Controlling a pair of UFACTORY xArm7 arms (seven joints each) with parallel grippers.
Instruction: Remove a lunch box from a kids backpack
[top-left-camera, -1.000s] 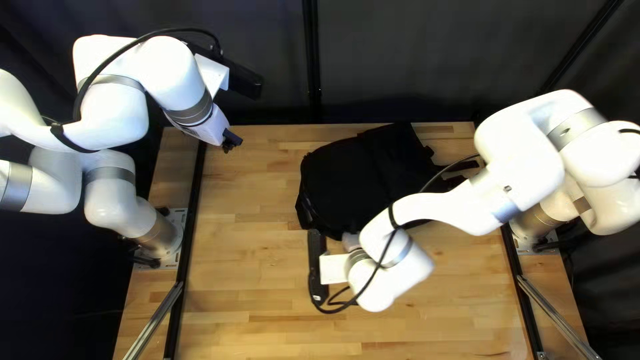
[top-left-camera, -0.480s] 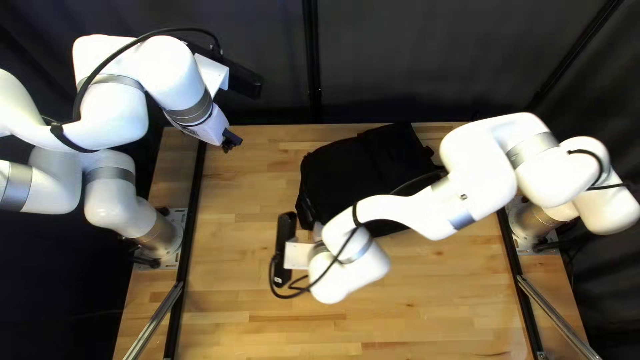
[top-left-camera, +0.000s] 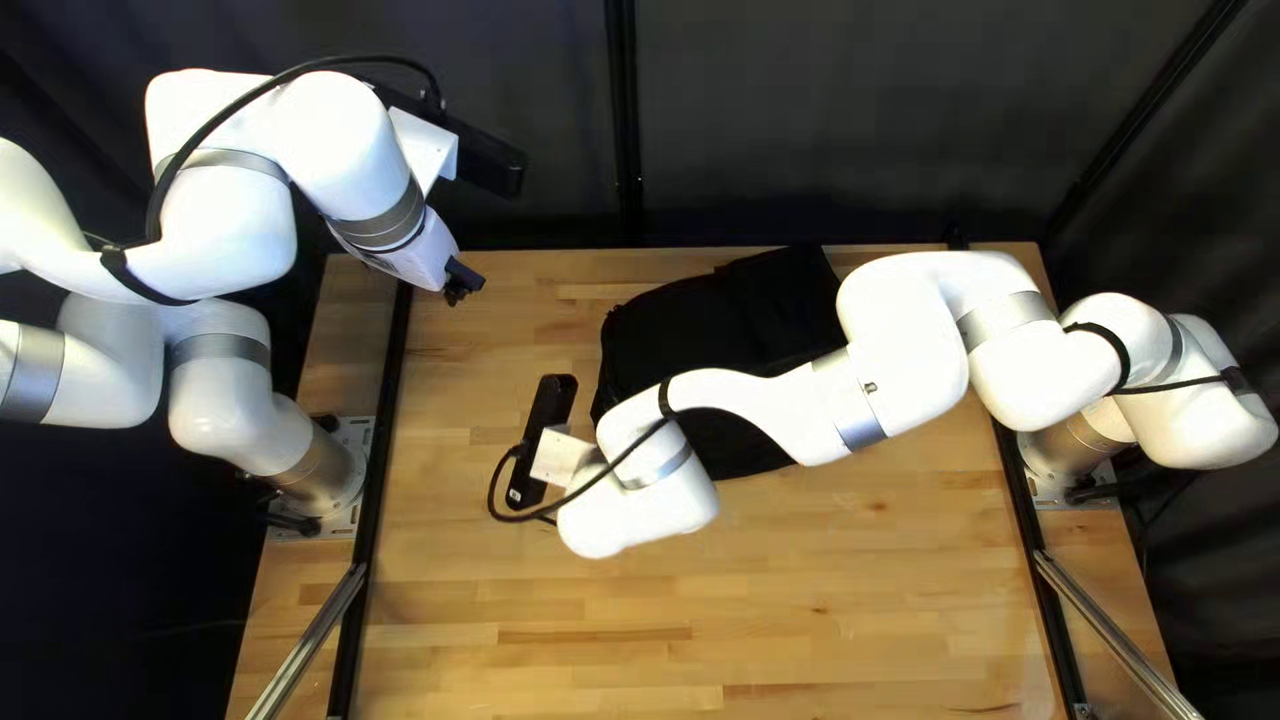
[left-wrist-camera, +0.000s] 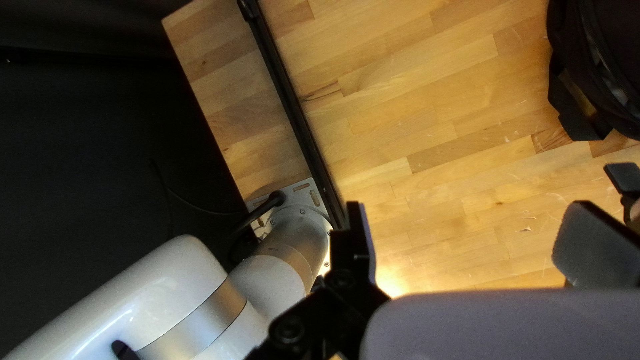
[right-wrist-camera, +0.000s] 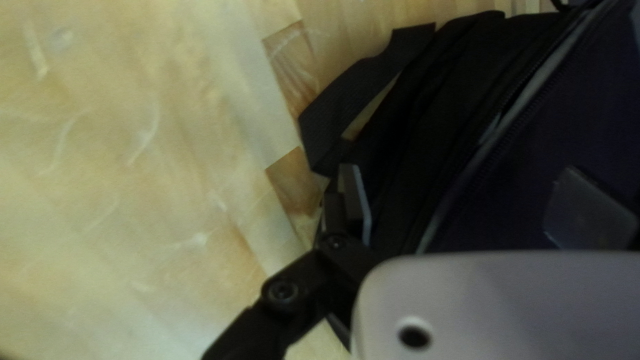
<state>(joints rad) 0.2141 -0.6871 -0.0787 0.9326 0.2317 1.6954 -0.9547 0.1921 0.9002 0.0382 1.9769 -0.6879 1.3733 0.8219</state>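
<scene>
Right gripper (top-left-camera: 590,427) farther left, at backpack (top-left-camera: 680,320) edge, wide open, empty, like left gripper (top-left-camera: 463,282)

Backpack (top-left-camera: 674,327) partly hidden (right arm (top-left-camera: 907,354) across it).

Black backpack (top-left-camera: 680,327), lying on wooden table (top-left-camera: 854,600), at far edge

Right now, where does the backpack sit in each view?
Top left view: black backpack near centre, partly hidden by the right arm.
Left wrist view: across from the left arm's base, partly cut off.
Right wrist view: ahead of the open right end effector.
Shared landmark: the wooden tabletop.
</scene>
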